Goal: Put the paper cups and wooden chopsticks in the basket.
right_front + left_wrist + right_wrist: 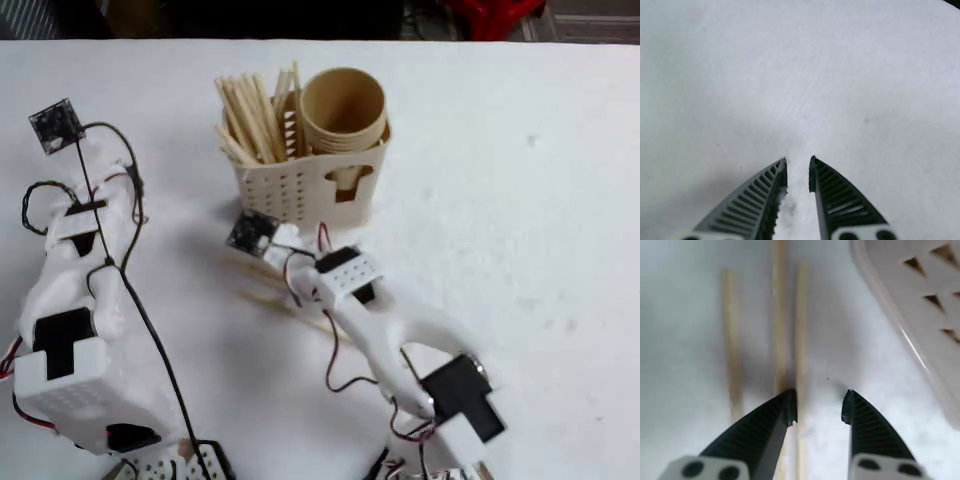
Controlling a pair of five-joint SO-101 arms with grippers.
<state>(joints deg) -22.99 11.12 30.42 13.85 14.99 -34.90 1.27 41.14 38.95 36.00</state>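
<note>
A cream perforated basket (300,185) stands at the middle back of the table. It holds a bundle of wooden chopsticks (250,115) and stacked paper cups (343,105). Three loose chopsticks (730,365) lie side by side on the table just in front of the basket, seen as pale sticks (268,300) beside the right arm's wrist (340,275). My right gripper (819,407) is open and low over them. One chopstick (801,330) runs along the inside of one fingertip. The basket wall (920,305) is close beside it. My left gripper (797,167) hangs slightly open over bare table, holding nothing.
The left arm (70,300) is folded at the table's left side, with black cables (140,300) trailing toward the front edge. White table surface (520,200) lies open to the right of the basket.
</note>
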